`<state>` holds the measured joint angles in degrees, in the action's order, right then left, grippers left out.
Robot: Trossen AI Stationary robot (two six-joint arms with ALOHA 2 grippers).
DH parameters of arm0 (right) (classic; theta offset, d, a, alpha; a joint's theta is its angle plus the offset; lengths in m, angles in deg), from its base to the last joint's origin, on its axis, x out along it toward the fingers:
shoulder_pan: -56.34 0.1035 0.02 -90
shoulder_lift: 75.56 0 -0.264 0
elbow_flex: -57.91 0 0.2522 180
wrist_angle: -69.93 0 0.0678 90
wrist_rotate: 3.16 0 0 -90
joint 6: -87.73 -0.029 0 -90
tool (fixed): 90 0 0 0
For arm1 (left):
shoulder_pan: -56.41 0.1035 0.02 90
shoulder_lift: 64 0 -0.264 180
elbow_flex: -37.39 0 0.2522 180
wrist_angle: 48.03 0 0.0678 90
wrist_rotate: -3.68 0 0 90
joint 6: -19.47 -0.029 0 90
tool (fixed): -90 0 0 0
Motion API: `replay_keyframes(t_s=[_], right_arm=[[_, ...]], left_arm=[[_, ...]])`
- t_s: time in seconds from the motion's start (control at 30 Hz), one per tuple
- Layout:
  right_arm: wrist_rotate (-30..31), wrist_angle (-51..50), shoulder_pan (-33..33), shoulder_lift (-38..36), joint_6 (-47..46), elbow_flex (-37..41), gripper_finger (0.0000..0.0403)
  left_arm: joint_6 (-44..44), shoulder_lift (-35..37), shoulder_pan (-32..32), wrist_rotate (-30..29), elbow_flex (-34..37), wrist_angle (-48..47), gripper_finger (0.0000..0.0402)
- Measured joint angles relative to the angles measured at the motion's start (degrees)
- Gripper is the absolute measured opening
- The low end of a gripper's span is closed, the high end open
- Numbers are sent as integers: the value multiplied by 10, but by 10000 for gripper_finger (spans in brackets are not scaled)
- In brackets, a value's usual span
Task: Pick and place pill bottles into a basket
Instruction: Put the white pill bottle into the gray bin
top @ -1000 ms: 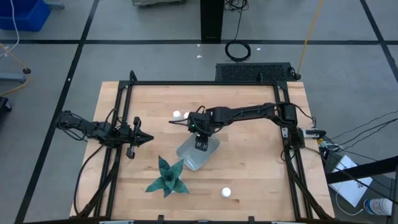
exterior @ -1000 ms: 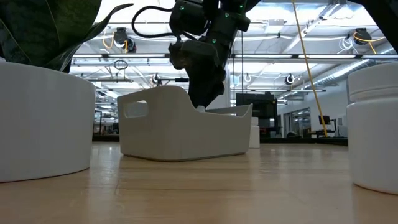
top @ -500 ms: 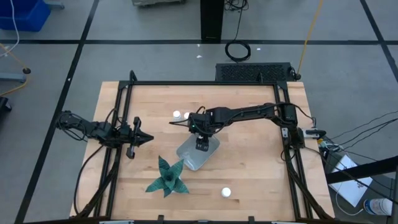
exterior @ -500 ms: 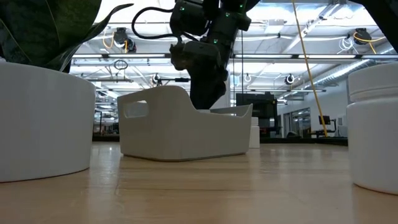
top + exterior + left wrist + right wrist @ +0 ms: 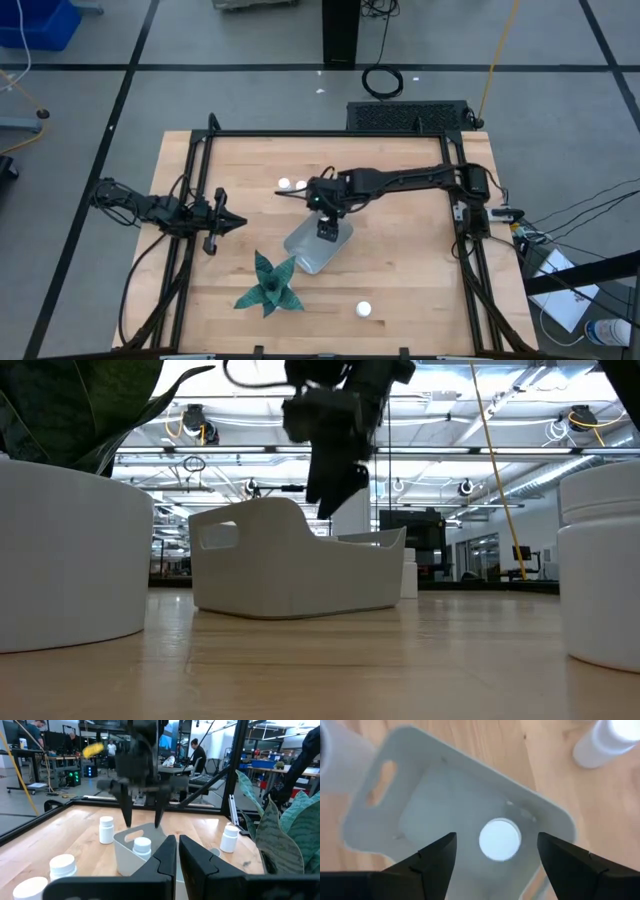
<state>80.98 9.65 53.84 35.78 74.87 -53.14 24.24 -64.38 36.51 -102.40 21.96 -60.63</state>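
The pale grey-blue basket (image 5: pixel 316 247) sits at mid-table. One white pill bottle (image 5: pixel 500 839) stands upright on its floor; it also shows in the left wrist view (image 5: pixel 142 845). My right gripper (image 5: pixel 496 837) hangs open right above that bottle, fingers pointing down, above the basket's rim (image 5: pixel 300 520), touching nothing. Two bottles (image 5: pixel 284 184) stand on the table behind the basket. Another bottle (image 5: pixel 363 309) stands near the front edge. My left gripper (image 5: pixel 228 222) waits shut and empty at the table's left side.
A green spiky plant (image 5: pixel 268 285) stands just in front and to the left of the basket. The black frame rails (image 5: pixel 330 134) run along the table's far, left and right sides. Bare wood lies to the right of the basket.
My right gripper has gone up out of the basket and now hangs above its rim. The bottle stays standing inside the basket.
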Motion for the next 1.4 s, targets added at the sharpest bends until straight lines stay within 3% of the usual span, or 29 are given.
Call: replay_keyframes(t_s=[0.33, 0.77, 1.0, 1.4], right_arm=[[1, 27, 4, -115, -58, 0, 265], [81, 60, 60, -257, -81, 0, 229], [137, 60, 136, -272, -84, 0, 239], [149, 70, 249, -249, -146, 0, 281]], left_arm=[[0, 0, 0, 0, 0, 0, 26], [0, 0, 0, 0, 0, 0, 26], [0, 0, 0, 0, 0, -1, 26], [0, 0, 0, 0, 0, -1, 26]])
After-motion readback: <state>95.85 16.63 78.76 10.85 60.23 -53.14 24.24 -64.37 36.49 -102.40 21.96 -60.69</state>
